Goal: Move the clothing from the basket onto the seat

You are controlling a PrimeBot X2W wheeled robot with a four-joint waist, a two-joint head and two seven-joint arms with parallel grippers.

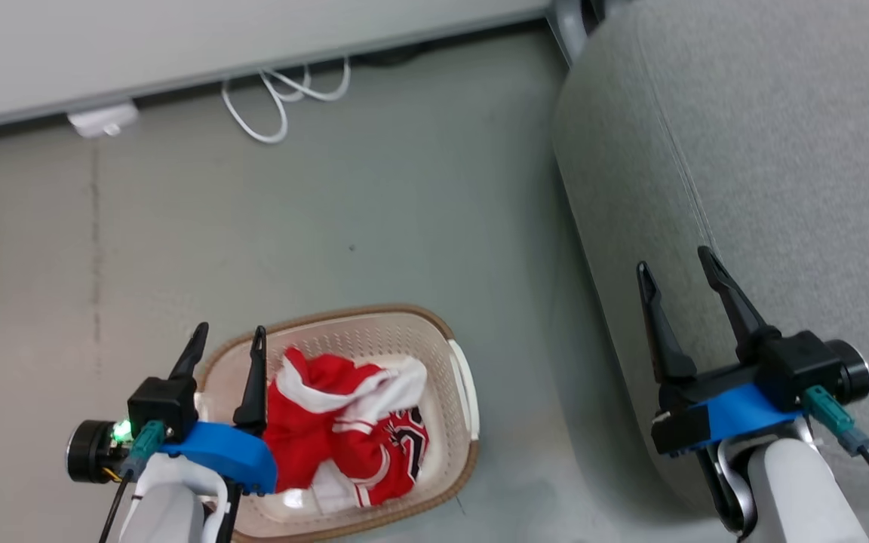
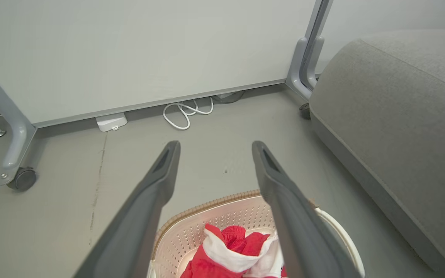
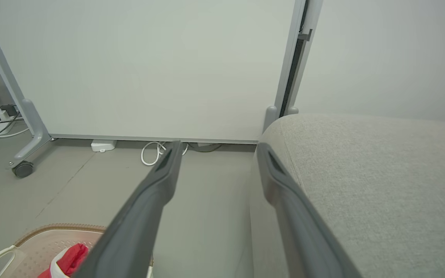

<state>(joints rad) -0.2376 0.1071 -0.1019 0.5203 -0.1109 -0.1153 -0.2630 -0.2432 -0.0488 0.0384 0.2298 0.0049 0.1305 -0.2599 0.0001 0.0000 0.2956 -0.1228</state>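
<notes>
Your left claw [image 1: 230,328] and right claw [image 1: 673,257] stood open and empty; all visible clothing [image 1: 329,430] lay in the basket [image 1: 374,311], none on the seat [image 1: 781,151].

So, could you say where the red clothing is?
In the head view, the red-and-white fabric clothing lies inside the cream perforated plastic basket at lower left, beside the left end effector.

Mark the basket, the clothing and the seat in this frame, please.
basket [image 1: 374,335], head view, on its far perforated wall.
clothing [image 1: 302,445], head view, on the red fabric in the pile.
seat [image 1: 781,151], head view, on bare grey upholstery.
</notes>
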